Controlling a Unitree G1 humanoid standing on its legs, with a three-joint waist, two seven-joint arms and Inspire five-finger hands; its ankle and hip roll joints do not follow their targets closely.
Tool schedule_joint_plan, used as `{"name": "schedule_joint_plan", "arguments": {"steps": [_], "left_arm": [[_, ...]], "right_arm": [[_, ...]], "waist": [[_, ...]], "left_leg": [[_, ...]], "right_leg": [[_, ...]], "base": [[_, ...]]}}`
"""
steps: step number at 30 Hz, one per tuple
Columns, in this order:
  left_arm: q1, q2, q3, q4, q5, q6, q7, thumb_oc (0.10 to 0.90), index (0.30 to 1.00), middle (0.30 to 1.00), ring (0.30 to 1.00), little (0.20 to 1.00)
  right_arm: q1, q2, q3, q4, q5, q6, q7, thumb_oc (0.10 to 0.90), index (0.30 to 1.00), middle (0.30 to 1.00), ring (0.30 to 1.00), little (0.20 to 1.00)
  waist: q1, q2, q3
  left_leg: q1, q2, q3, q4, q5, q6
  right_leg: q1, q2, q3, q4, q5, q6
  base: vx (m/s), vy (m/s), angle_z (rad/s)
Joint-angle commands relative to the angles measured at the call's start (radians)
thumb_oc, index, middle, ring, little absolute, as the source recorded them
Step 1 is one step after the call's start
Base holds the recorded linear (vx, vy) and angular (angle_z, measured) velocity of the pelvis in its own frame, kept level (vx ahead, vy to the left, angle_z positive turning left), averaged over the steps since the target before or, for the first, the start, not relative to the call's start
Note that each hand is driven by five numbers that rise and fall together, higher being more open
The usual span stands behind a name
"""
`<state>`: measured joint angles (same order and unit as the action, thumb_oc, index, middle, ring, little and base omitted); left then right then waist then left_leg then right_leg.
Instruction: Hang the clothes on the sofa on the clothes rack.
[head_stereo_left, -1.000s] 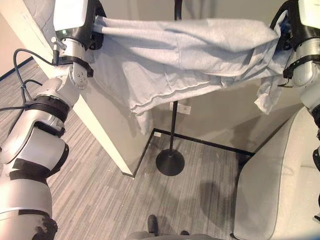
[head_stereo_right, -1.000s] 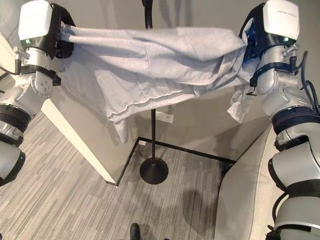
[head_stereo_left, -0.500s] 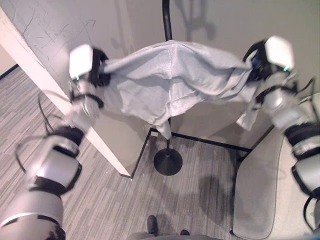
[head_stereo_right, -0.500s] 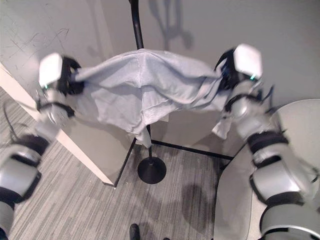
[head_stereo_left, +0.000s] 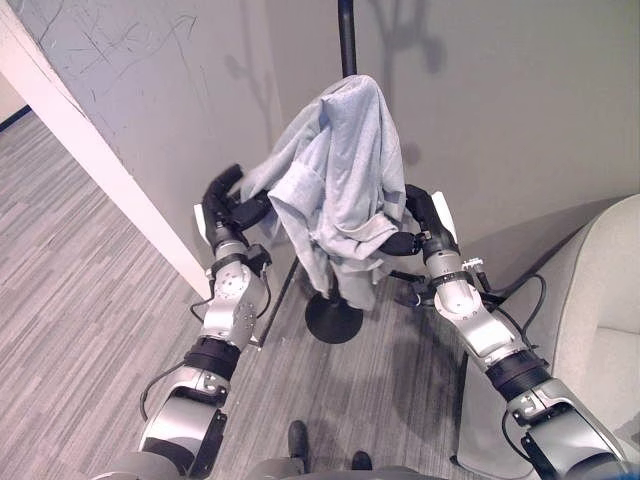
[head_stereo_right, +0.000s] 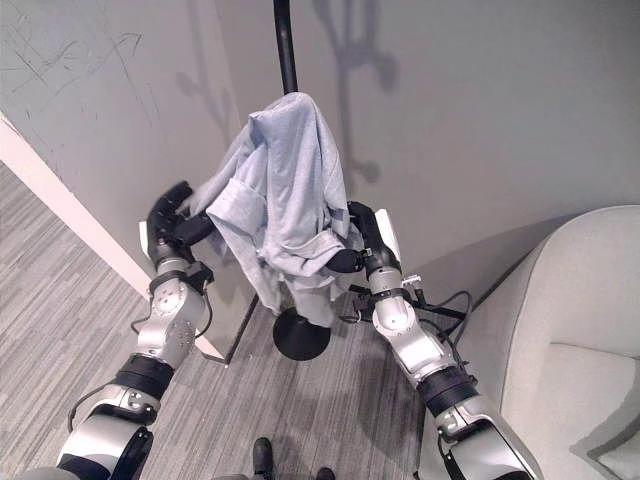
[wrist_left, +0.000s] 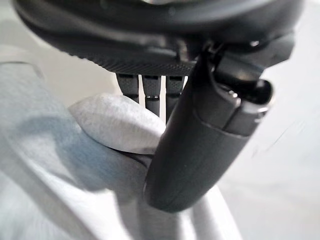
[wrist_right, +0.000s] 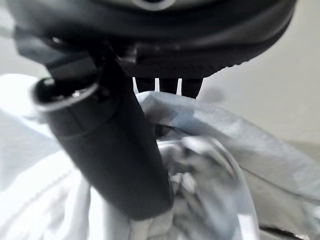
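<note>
The grey striped floor (head_stereo_left: 90, 270) carried the black round base of the clothes rack (head_stereo_left: 333, 318) and a pale sofa (head_stereo_right: 560, 330) beside it.

1. I find no text, label, brand, number or sign that can be read in any view.
2. The grey garment (head_stereo_left: 340, 170) I hold has plain cloth on every face turned to me. No tag or print is legible on it.
3. The wall (head_stereo_left: 120, 40) carries thin scratch marks. They form no letters or figures.
</note>
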<state>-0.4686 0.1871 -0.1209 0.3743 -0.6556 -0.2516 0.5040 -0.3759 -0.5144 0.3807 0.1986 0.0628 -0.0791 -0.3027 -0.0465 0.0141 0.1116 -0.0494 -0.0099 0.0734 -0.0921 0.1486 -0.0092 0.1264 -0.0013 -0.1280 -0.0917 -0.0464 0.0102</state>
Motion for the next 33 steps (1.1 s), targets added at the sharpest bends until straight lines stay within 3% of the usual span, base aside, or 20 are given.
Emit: {"name": "schedule_joint_plan", "arguments": {"steps": [1,3,9,13,16,18,20,23,24,25,26,30,31,32,33], "left_arm": [[-0.055,0.048,0.007,-0.044,0.007,-0.117,-0.052,0.800,0.900,0.900,0.900,0.900],[0.037,0.068,0.011,-0.151,-0.013,-0.092,-0.102,0.800,0.900,0.900,0.900,0.900],[0.172,0.126,0.005,-0.264,-0.006,-0.014,-0.174,0.800,0.900,0.900,0.900,0.900],[0.310,0.213,0.030,-0.366,0.059,0.040,-0.246,0.800,0.900,0.900,0.900,0.900],[0.416,0.260,0.066,-0.402,0.055,0.043,-0.324,0.800,0.900,0.900,0.900,0.900],[0.516,0.273,0.115,-0.401,-0.069,0.017,-0.425,0.800,0.900,0.900,0.900,0.900],[0.537,0.274,0.133,-0.389,-0.078,0.011,-0.449,0.800,0.900,0.900,0.900,0.900],[0.566,0.235,0.171,-0.282,-0.012,-0.015,-0.448,0.800,0.900,0.900,0.900,0.900],[0.580,0.208,0.185,-0.248,-0.056,-0.018,-0.450,0.800,0.900,0.900,0.900,0.900],[0.595,0.113,0.223,-0.123,-0.160,-0.012,-0.437,0.800,0.900,0.900,0.900,0.900],[0.598,0.090,0.224,-0.056,-0.152,-0.008,-0.426,0.800,0.900,0.900,0.900,0.900],[0.562,-0.028,0.266,0.350,-0.245,0.033,-0.410,0.800,0.900,0.900,0.900,0.900],[0.548,-0.043,0.273,0.433,-0.231,0.042,-0.407,0.800,0.900,0.900,0.900,0.900],[0.515,-0.045,0.268,0.667,-0.151,0.060,-0.416,0.800,0.900,0.900,0.900,0.900],[0.513,-0.045,0.269,0.669,-0.151,0.060,-0.417,0.800,0.900,0.900,0.900,0.900]], "right_arm": [[-0.039,-0.056,-0.112,-0.118,0.020,-0.133,0.010,0.800,0.900,0.900,0.900,0.900],[0.016,-0.107,-0.173,-0.211,-0.006,-0.137,0.044,0.800,0.900,0.900,0.900,0.900],[0.091,-0.175,-0.249,-0.318,-0.027,-0.138,0.116,0.800,0.900,0.900,0.900,0.900],[0.143,-0.202,-0.297,-0.362,-0.032,-0.142,0.163,0.800,0.900,0.900,0.900,0.900],[0.206,-0.218,-0.349,-0.403,-0.038,-0.152,0.197,0.800,0.900,0.900,0.900,0.900],[0.275,-0.190,-0.392,-0.412,-0.004,-0.177,0.215,0.800,0.900,0.900,0.900,0.900],[0.297,-0.181,-0.406,-0.423,-0.001,-0.182,0.224,0.800,0.900,0.900,0.900,0.900],[0.398,-0.099,-0.458,-0.415,0.048,-0.200,0.241,0.800,0.900,0.900,0.900,0.900],[0.432,-0.054,-0.470,-0.398,0.096,-0.205,0.243,0.800,0.900,0.900,0.900,0.900],[0.503,0.066,-0.465,-0.337,0.214,-0.210,0.250,0.800,0.900,0.900,0.900,0.900],[0.527,0.111,-0.451,-0.284,0.253,-0.211,0.237,0.800,0.900,0.900,0.900,0.900],[0.543,0.275,-0.398,0.096,0.466,-0.199,0.200,0.800,0.900,0.900,0.900,0.900],[0.528,0.295,-0.382,0.209,0.503,-0.183,0.191,0.800,0.900,0.900,0.900,0.900],[0.488,0.333,-0.356,0.443,0.644,-0.159,0.217,0.800,0.900,0.900,0.900,0.900],[0.486,0.333,-0.356,0.446,0.645,-0.159,0.219,0.800,0.900,0.900,0.900,0.900]], "waist": [[0.012,-0.041,-0.075],[0.014,-0.040,-0.078],[0.022,-0.035,-0.084],[0.029,-0.028,-0.085],[0.032,-0.024,-0.087],[0.031,-0.022,-0.085],[0.030,-0.023,-0.087],[0.026,-0.025,-0.088],[0.024,-0.025,-0.088],[0.018,-0.024,-0.087],[0.018,-0.024,-0.085],[0.016,-0.017,-0.079],[0.019,-0.016,-0.077],[0.027,-0.016,-0.075],[0.026,-0.016,-0.074]], "left_leg": [[0.038,-0.022,0.042,0.005,-0.151,-0.015],[0.043,-0.023,0.042,0.005,-0.153,-0.013],[0.049,-0.020,0.046,0.005,-0.155,-0.009],[0.056,-0.016,0.055,0.005,-0.155,-0.007],[0.062,-0.013,0.061,0.005,-0.156,-0.007],[0.067,-0.011,0.069,0.005,-0.157,-0.009],[0.069,-0.010,0.071,0.005,-0.158,-0.009],[0.079,-0.009,0.074,0.005,-0.161,-0.010],[0.079,-0.009,0.073,0.005,-0.161,-0.011],[0.077,-0.008,0.071,0.005,-0.157,-0.009],[0.079,-0.009,0.070,0.005,-0.157,-0.009],[0.076,-0.010,0.057,0.005,-0.151,-0.009],[0.078,-0.011,0.055,0.005,-0.152,-0.010],[0.078,-0.011,0.048,0.005,-0.148,-0.014],[0.076,-0.011,0.046,0.005,-0.147,-0.014]], "right_leg": [[0.031,-0.033,-0.026,0.004,-0.035,0.053],[0.034,-0.034,-0.032,0.004,-0.035,0.055],[0.039,-0.034,-0.039,0.004,-0.034,0.058],[0.039,-0.036,-0.042,0.004,-0.028,0.062],[0.044,-0.038,-0.045,0.004,-0.027,0.063],[0.049,-0.039,-0.051,0.004,-0.025,0.066],[0.052,-0.040,-0.051,0.004,-0.026,0.066],[0.062,-0.042,-0.053,0.004,-0.029,0.064],[0.063,-0.042,-0.055,0.004,-0.030,0.063],[0.062,-0.040,-0.058,0.004,-0.031,0.059],[0.065,-0.040,-0.058,0.004,-0.032,0.058],[0.062,-0.035,-0.067,0.010,-0.039,0.052],[0.064,-0.035,-0.067,0.010,-0.042,0.051],[0.064,-0.033,-0.070,0.011,-0.046,0.048],[0.063,-0.032,-0.072,0.009,-0.045,0.047]], "base": [[0.00,0.000,0.00],[0.00,0.000,0.00],[-0.01,-0.014,-0.02],[-0.01,-0.013,-0.02],[-0.01,-0.029,-0.05],[-0.02,-0.040,-0.02],[-0.01,-0.024,-0.05],[0.00,-0.033,-0.10],[-0.02,-0.041,-0.09],[-0.01,-0.038,-0.10],[-0.02,-0.039,-0.05],[-0.01,-0.003,0.01],[-0.02,-0.017,0.08],[-0.01,-0.012,0.10],[-0.01,-0.013,0.09]]}}
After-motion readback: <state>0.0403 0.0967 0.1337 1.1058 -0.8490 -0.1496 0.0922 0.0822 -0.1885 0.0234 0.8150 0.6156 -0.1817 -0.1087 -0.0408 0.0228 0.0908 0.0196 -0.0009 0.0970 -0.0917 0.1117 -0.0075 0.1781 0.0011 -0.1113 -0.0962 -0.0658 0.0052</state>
